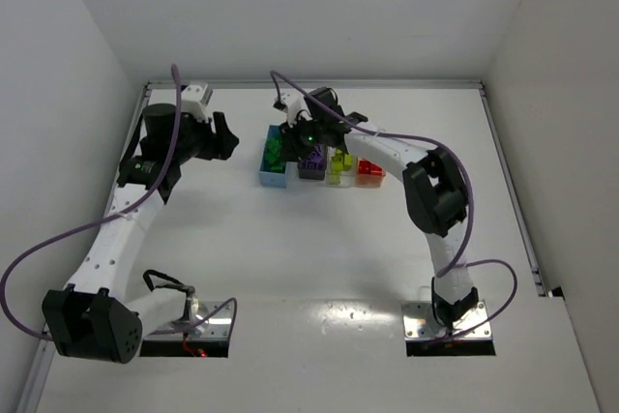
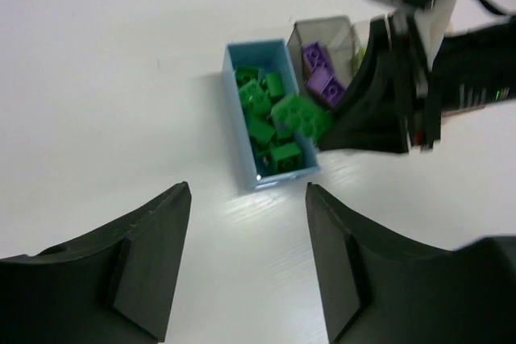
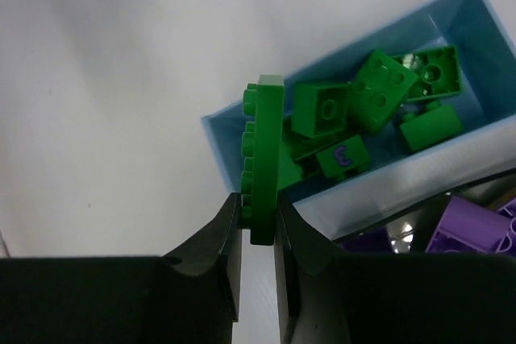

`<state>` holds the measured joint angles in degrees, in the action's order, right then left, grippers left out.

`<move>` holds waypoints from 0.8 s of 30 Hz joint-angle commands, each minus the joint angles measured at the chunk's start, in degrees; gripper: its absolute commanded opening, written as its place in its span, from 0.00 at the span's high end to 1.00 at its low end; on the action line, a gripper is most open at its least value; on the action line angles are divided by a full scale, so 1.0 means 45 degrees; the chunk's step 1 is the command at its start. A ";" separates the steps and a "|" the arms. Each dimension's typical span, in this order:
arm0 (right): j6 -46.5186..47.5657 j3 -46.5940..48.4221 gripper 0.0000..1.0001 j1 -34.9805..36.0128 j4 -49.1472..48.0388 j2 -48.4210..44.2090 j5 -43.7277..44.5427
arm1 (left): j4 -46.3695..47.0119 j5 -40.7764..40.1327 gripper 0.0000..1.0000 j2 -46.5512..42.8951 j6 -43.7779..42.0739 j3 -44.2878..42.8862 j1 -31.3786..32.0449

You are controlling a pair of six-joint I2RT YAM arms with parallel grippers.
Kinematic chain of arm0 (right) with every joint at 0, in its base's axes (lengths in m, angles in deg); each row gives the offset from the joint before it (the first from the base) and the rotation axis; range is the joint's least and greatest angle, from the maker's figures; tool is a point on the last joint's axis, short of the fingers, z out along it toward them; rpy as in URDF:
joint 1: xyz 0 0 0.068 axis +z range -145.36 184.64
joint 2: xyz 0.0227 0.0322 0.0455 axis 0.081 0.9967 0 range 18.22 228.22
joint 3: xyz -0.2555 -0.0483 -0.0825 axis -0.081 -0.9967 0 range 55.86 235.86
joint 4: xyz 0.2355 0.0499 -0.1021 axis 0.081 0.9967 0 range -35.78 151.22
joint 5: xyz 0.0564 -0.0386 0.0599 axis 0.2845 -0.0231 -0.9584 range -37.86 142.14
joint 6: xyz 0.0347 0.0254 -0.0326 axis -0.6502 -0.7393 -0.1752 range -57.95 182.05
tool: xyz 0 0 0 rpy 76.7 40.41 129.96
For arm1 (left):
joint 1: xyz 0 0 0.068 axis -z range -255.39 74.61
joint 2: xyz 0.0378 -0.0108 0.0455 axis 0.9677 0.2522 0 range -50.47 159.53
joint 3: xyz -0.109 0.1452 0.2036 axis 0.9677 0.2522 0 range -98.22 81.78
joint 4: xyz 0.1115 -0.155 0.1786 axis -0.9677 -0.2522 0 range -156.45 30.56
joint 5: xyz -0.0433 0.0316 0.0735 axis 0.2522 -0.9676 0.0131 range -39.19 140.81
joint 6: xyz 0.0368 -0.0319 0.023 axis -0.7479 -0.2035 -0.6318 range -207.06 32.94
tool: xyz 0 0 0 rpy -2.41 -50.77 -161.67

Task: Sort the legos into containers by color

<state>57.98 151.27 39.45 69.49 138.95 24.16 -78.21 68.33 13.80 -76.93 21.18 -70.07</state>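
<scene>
Grips flat green studded plastic plate (image 3: 262, 151) edge-on in closed right gripper (image 3: 258, 215), long axis pointing straight out from jaws above light-blue rectangular plastic bin (image 3: 363, 195); holds left gripper (image 2: 247, 191) part-open, empty, farther off.

- Blue bin (image 2: 240, 142) holds loose green bricks (image 2: 262, 110).
- Flat green plate (image 3: 262, 159), on edge over the blue bin's rim, clamped in the right gripper (image 3: 258, 209).
- Grey bin (image 2: 322, 26) just beside the blue bin holds purple bricks (image 2: 322, 82).
</scene>
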 commanded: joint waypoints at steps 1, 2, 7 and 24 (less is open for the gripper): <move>-0.0989 0.0905 1.00 -0.0468 -0.0364 0.0534 -0.0402 | -0.0733 -0.0182 0.32 -0.0668 -0.0591 0.0515 -0.0361; -0.0989 0.1196 1.00 -0.0469 -0.0211 0.0709 -0.0402 | -0.0733 -0.0375 0.31 -0.0669 -0.0591 0.0652 -0.0362; -0.0989 0.1921 0.72 -0.0586 0.0260 0.1588 -0.0770 | -0.0733 -0.0651 0.22 -0.0825 -0.0591 0.0771 -0.0498; -0.2063 0.0069 0.37 -0.1015 -0.0717 -0.2545 -0.0347 | -0.0733 -0.0260 0.19 -0.0825 -0.0746 0.1570 -0.0616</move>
<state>51.11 153.11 36.37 70.19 140.94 19.89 -82.06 66.58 11.85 -79.23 26.86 -72.17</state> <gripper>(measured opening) 0.613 0.807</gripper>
